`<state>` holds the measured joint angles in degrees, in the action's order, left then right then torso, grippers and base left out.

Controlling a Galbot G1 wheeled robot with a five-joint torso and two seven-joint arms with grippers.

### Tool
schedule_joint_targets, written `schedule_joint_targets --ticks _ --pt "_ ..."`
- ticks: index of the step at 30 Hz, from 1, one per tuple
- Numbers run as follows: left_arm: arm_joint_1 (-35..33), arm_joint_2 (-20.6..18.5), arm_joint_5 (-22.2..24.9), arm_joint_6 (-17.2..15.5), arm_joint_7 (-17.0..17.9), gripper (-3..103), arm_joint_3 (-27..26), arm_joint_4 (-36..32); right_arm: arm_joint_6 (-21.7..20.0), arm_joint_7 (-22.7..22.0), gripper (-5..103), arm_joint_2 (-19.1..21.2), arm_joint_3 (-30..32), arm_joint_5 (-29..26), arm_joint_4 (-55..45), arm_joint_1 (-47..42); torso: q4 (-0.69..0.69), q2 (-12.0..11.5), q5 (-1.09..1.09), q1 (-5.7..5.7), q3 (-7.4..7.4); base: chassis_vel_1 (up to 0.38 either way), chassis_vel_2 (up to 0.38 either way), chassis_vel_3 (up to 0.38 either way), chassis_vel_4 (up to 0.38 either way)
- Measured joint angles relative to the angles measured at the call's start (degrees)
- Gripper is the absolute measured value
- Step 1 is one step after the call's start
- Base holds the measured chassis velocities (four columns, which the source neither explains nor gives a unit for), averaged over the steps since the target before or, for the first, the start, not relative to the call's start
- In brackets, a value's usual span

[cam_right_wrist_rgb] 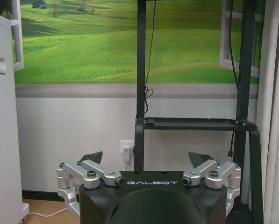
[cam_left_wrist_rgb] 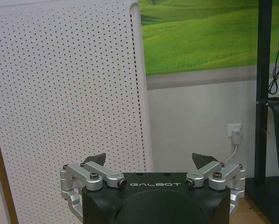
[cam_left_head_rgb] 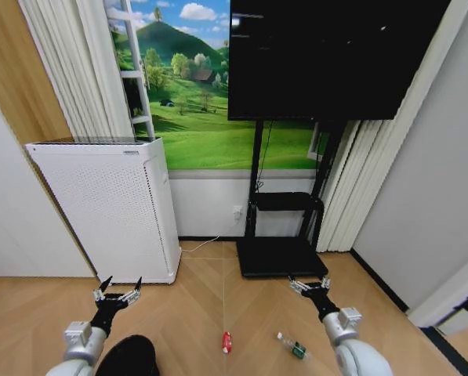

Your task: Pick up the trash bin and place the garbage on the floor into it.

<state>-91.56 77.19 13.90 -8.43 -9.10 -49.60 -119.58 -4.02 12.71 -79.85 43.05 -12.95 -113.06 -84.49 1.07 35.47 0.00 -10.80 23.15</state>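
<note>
The black trash bin (cam_left_head_rgb: 128,356) stands on the herringbone floor (cam_left_head_rgb: 194,313) at the picture's bottom edge, cut off by it. My left gripper (cam_left_head_rgb: 117,291) hovers open just above and behind the bin, holding nothing. A red can-like piece of garbage (cam_left_head_rgb: 226,342) lies on the floor in the middle, and a clear bottle with a green label (cam_left_head_rgb: 293,347) lies to its right. My right gripper (cam_left_head_rgb: 308,283) is open and empty above the floor, behind the bottle. Seen from the wrists, the left gripper (cam_left_wrist_rgb: 151,161) and right gripper (cam_right_wrist_rgb: 145,158) both have their jaws spread wide.
A tall white perforated appliance (cam_left_head_rgb: 108,207) stands at the left against the wall, right in front of the left wrist (cam_left_wrist_rgb: 64,107). The black TV-stand base (cam_left_head_rgb: 281,256) and its post (cam_right_wrist_rgb: 141,93) are ahead at centre right, under a large screen (cam_left_head_rgb: 328,55). A white cable (cam_left_head_rgb: 198,247) lies by the wall.
</note>
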Motion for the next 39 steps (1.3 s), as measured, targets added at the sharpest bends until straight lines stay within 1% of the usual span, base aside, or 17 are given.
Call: schedule_joint_targets --ticks 6,10,13,18,22,24,28,31,38,39 --pt "0.0 0.0 -0.3 0.1 -0.2 100 -0.1 0.0 0.0 0.0 100 0.1 0.0 -0.2 0.0 0.1 0.00 -1.2 0.00 0.46 -0.70 0.000 0.000 0.000 0.000" --pt "-0.1 0.1 -1.0 0.5 -0.3 100 -0.1 0.0 0.1 0.0 100 -0.1 0.0 -0.2 0.2 0.1 0.00 -2.6 0.00 1.03 -1.57 0.000 0.000 0.000 0.000" --pt "-0.1 0.1 -1.1 0.6 -0.3 100 -0.1 0.0 0.1 0.0 100 -0.1 0.0 -0.2 0.2 0.1 0.00 -2.8 0.00 1.11 -1.69 0.000 0.000 0.000 0.000" --pt "-0.1 0.2 -1.3 0.8 -0.3 100 0.0 0.1 0.2 0.0 100 -0.1 0.2 -0.3 0.2 0.1 0.00 -4.4 0.00 1.76 -2.67 0.000 0.000 0.000 0.000" --pt "-0.1 0.1 -1.3 0.9 -0.3 100 0.0 0.1 0.3 0.0 100 -0.1 0.3 -0.3 0.2 0.0 0.00 -5.2 0.00 2.04 -3.13 0.000 0.000 0.000 0.000" --pt "-0.2 0.2 -0.9 0.9 -0.2 100 0.0 0.0 0.4 0.0 100 -0.2 0.3 -0.3 0.2 -0.1 0.00 -6.0 0.00 2.36 -3.66 0.000 0.000 0.000 0.000" --pt "-0.3 0.3 -0.9 0.9 -0.2 100 0.0 0.0 0.5 0.0 100 -0.2 0.4 -0.3 0.2 -0.1 0.00 -6.6 0.00 2.58 -3.99 0.000 0.000 0.000 0.000" --pt "-0.4 0.3 -0.9 0.9 -0.2 100 0.0 0.0 0.6 0.1 100 -0.2 0.4 -0.3 0.3 -0.1 0.00 -7.6 0.00 2.98 -4.62 0.000 0.000 0.000 0.000" --pt "-0.4 0.2 -0.8 0.9 -0.2 100 0.1 0.0 0.6 0.1 100 -0.3 0.4 -0.3 0.3 -0.1 0.00 -8.8 0.00 3.42 -5.35 0.000 0.000 0.000 0.000" --pt "-0.3 0.2 -0.7 1.0 -0.2 100 0.1 0.0 0.6 0.1 100 -0.3 0.3 -0.3 0.3 -0.1 0.00 -9.3 0.00 3.60 -5.69 0.000 0.000 0.000 0.000"
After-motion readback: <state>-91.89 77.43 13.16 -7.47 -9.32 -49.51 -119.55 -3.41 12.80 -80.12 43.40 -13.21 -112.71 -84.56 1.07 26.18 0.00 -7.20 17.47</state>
